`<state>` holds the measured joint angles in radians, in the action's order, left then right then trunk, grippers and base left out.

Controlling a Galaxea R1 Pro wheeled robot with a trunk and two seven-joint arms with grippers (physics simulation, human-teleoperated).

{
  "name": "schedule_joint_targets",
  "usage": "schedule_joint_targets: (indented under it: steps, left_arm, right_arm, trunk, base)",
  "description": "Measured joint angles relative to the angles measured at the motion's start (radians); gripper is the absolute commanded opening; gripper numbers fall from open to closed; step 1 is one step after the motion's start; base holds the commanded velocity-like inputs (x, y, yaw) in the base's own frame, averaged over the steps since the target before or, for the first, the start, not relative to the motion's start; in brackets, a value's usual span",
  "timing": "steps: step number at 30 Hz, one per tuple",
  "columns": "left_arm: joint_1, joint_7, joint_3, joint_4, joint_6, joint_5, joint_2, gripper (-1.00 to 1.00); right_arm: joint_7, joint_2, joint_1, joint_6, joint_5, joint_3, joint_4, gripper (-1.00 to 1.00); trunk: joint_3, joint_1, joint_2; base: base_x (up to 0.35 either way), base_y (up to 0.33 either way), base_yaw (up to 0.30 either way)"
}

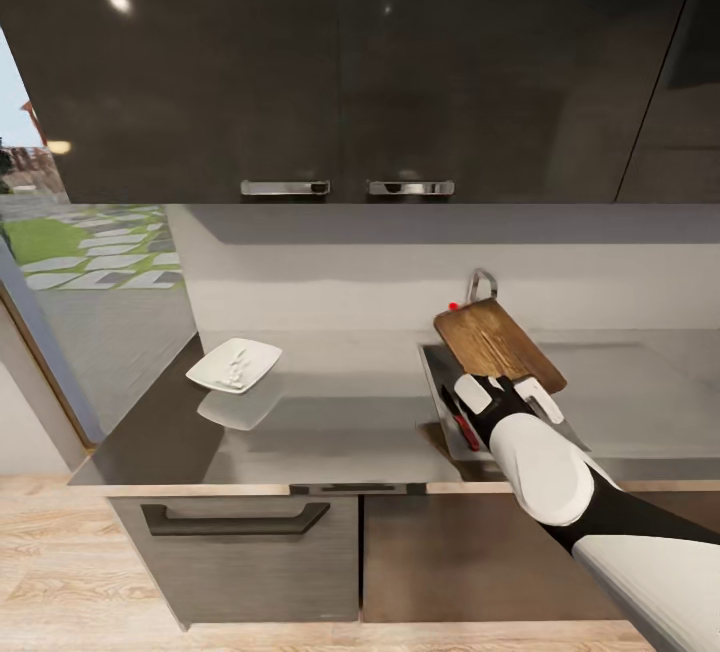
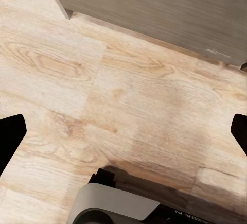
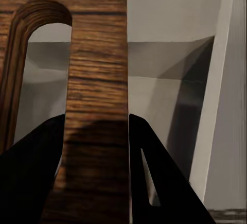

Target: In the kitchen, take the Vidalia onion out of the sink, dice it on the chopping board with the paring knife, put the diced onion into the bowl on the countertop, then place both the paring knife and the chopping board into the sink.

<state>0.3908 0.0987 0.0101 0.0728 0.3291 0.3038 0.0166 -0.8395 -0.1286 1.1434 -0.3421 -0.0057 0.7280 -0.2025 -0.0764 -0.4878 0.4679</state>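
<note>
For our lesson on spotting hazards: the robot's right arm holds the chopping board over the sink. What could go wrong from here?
1. The right gripper pinches the chopping board only at its handle-slot end, so the tilted board might slip or swing.
2. A red-handled paring knife already seems to lie in the sink beneath; a dropped board could strike it.
3. The tap stands close behind the board's far end and might be knocked.

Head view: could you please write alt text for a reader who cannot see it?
The right gripper holds the chopping board tilted above the sink, where the red-handled paring knife lies. A white bowl sits further left on the dark countertop.
</note>
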Motion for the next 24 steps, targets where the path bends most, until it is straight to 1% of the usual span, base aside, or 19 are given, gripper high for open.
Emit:
schedule_joint_targets:
  steps: [3, 7, 14, 19, 22, 24]
  left_arm:
    - [0.0, 0.0, 0.0, 0.0, 0.0, 0.0, 0.0, 1.0]
    - [0.0, 0.0, 0.0, 0.0, 0.0, 0.0, 0.0, 1.0]
    - [0.0, 0.0, 0.0, 0.0, 0.0, 0.0, 0.0, 1.0]
    - [0.0, 0.0, 0.0, 0.0, 0.0, 0.0, 0.0, 1.0]
    - [0.0, 0.0, 0.0, 0.0, 0.0, 0.0, 0.0, 1.0]
    - [0.0, 0.0, 0.0, 0.0, 0.0, 0.0, 0.0, 1.0]
  right_arm:
    - [-0.015, 0.001, 0.0, -0.015, -0.005, 0.002, 0.007, -1.0]
    - [-0.06, 0.001, 0.0, -0.021, -0.013, 0.003, 0.009, -1.0]
    - [-0.083, 0.001, 0.0, -0.019, -0.015, 0.003, 0.008, -1.0]
    - [-0.141, 0.001, 0.0, -0.016, -0.019, 0.007, 0.006, -1.0]
    - [-0.173, -0.001, 0.0, -0.003, -0.02, 0.005, 0.0, -1.0]
    - [-0.19, -0.002, 0.001, 0.024, -0.022, 0.005, -0.003, -1.0]
  trunk:
    - [0.0, 0.0, 0.0]
    - [0.0, 0.0, 0.0]
    - [0.0, 0.0, 0.0]
    - [0.0, 0.0, 0.0]
    - [0.0, 0.0, 0.0]
    - [0.0, 0.0, 0.0]
  base:
    - [0.0, 0.0, 0.0]
    - [0.0, 0.0, 0.0]
    - [0.0, 0.0, 0.0]
    - [0.0, 0.0, 0.0]
    - [0.0, 0.0, 0.0]
    - [0.0, 0.0, 0.0]
